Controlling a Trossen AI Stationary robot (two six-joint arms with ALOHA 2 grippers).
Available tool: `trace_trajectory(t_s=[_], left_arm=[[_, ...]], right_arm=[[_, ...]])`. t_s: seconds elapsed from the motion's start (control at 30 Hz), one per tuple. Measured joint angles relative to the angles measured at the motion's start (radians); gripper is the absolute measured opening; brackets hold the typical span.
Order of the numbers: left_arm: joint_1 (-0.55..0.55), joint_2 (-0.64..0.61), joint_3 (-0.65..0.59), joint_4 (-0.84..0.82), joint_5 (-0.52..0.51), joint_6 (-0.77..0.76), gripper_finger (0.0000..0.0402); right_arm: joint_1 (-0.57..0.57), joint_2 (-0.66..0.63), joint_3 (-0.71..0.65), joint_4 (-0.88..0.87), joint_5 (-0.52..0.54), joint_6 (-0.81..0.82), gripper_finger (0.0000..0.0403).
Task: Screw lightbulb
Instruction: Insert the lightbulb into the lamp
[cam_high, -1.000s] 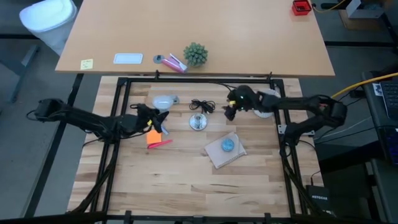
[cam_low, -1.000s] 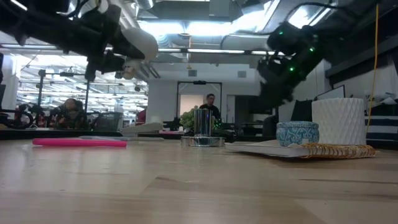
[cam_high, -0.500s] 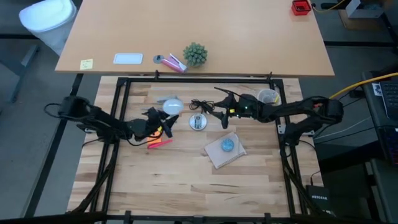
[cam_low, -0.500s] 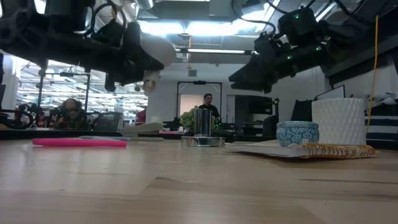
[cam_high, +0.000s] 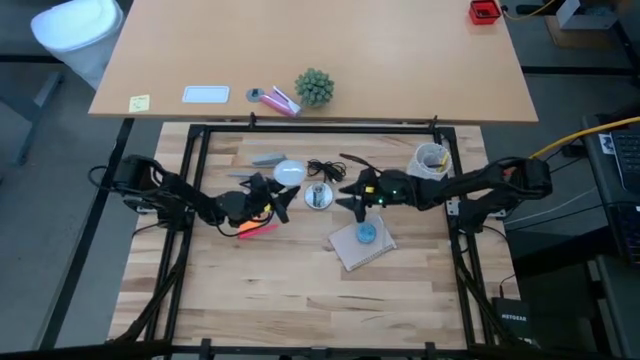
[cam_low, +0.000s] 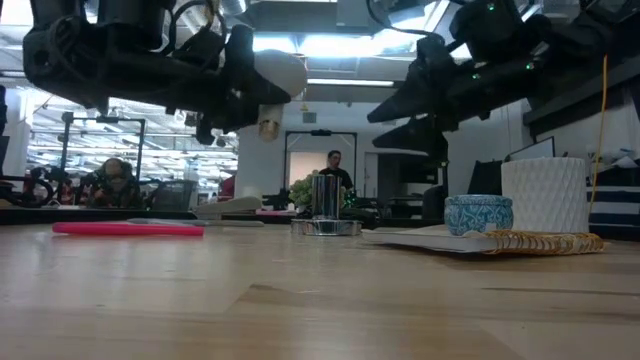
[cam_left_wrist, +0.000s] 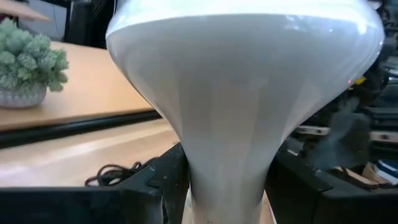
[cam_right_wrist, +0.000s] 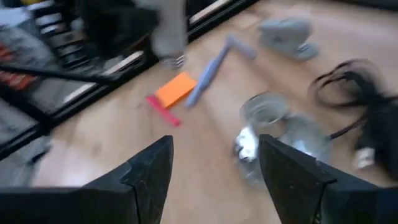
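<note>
Left gripper (cam_high: 272, 193) pinches frosted white globe lightbulb (cam_high: 289, 173) (held above table); right gripper (cam_high: 350, 193) fingers spread beside shiny round metal socket (cam_high: 319, 196).

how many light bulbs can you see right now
1. The lightbulb is held off the table in the left gripper, just left of the metal socket. No other shows, though one could be hidden.

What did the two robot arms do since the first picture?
The left gripper, holding the lightbulb, carried it across the table toward the socket. The right gripper, open, swung away from the cup and reached in toward the socket from the other side. The socket, its cord, the pink marker and the blue blob stayed put.
</note>
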Motion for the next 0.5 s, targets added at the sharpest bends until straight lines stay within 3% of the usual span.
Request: trace_trajectory(t_s=[0.23,0.5], left_arm=[[0.018,0.000,0.027,-0.007,0.001,0.128,0.0169],[0.067,0.036,0.040,-0.004,0.118,0.128,0.0169]], right_arm=[[-0.005,0.017,0.001,0.175,0.254,-0.288,0.0236],[-0.022,0.017,0.001,0.277,0.252,-0.356,0.0236]])
